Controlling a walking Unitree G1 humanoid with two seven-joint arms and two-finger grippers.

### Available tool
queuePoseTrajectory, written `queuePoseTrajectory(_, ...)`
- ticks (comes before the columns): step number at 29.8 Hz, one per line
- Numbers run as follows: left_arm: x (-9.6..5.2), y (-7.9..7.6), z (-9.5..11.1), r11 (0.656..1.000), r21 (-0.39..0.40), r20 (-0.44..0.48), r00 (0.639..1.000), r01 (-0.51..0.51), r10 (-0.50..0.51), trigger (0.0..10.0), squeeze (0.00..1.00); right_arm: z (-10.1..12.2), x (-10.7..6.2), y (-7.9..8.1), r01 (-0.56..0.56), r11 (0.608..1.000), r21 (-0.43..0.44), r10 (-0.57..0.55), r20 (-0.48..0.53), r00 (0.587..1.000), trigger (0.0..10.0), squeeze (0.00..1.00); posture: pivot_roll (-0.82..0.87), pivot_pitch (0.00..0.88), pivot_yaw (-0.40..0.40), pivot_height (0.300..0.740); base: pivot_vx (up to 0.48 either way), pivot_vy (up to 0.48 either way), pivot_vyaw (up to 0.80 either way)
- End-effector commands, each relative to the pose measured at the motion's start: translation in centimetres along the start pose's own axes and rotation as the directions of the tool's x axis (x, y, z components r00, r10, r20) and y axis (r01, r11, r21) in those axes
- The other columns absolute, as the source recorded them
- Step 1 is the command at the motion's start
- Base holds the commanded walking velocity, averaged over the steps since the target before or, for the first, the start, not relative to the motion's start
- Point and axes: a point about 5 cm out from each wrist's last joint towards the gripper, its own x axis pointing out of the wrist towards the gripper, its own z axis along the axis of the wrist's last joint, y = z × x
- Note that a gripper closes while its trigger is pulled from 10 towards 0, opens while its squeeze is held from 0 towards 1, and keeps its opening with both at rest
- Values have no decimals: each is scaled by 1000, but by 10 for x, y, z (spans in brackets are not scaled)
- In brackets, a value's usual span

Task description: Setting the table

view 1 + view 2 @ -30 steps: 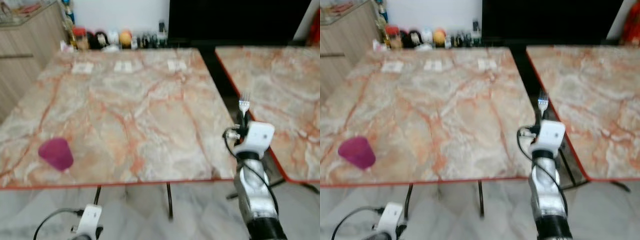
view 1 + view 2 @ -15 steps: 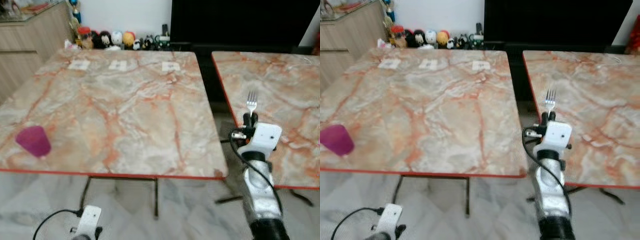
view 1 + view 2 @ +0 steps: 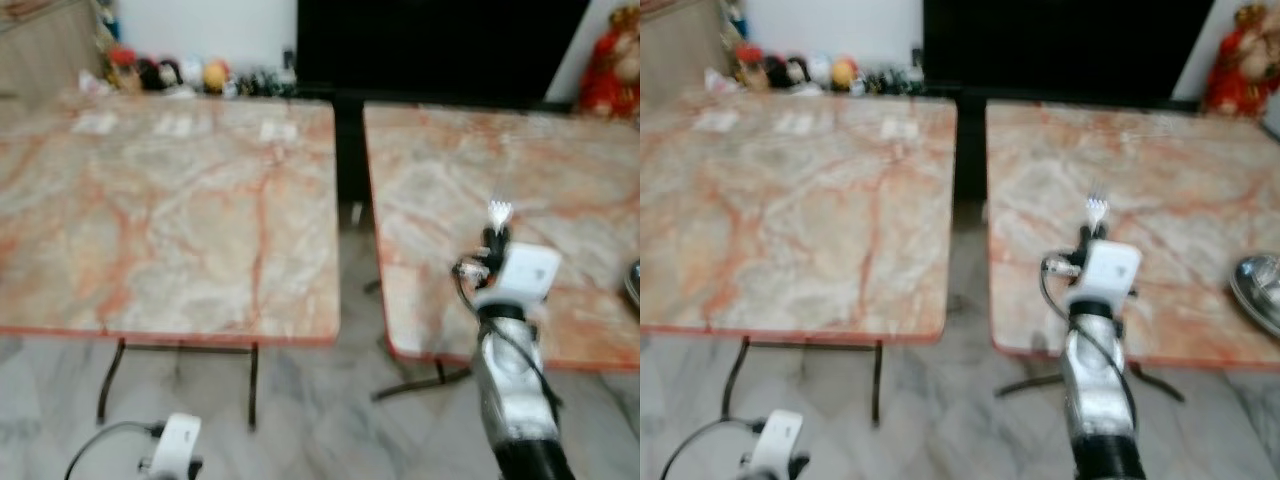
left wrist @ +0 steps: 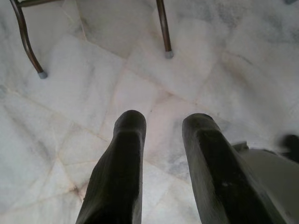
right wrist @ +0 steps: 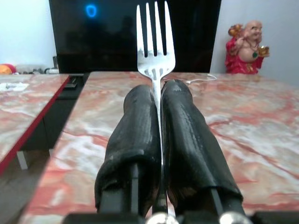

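Polished silver metal fork (image 5: 153, 44): pinched by its thin handle between the pressed-together black fingers (image 5: 135, 135) of the right gripper (image 5: 156, 100), tines up, above the near edge of the right-hand marble-patterned, red-rimmed table (image 3: 440, 180). Judged light, rigid, slick; the narrow handle could pivot, so a hold nearer mid-handle suits placing. Left gripper (image 4: 161, 128) hangs idle over the pale marble floor (image 4: 84, 84), fingers spread, holding nothing.

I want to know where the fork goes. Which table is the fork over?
The right table. The right gripper holds the fork above its near edge; the left table lies across the gap.
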Motion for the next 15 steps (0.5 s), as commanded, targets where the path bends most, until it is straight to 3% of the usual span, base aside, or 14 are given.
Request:
queuePoseTrajectory(1, 0, -4, -1, 1000, 9, -9, 1000, 14, -14, 10000, 0, 3, 2, -10, 29, 999, -19, -28, 11, 1000, 10000, 0, 34, 5, -10, 740, 0, -469, 0)
queuePoseTrajectory(15, 0, -4, 0, 1000, 10, -7, 1000, 15, -15, 10000, 0, 5, 2, -16, 43, 999, -30, -43, 13, 999, 10000, 0, 32, 7, -9, 740, 0, -468, 0)
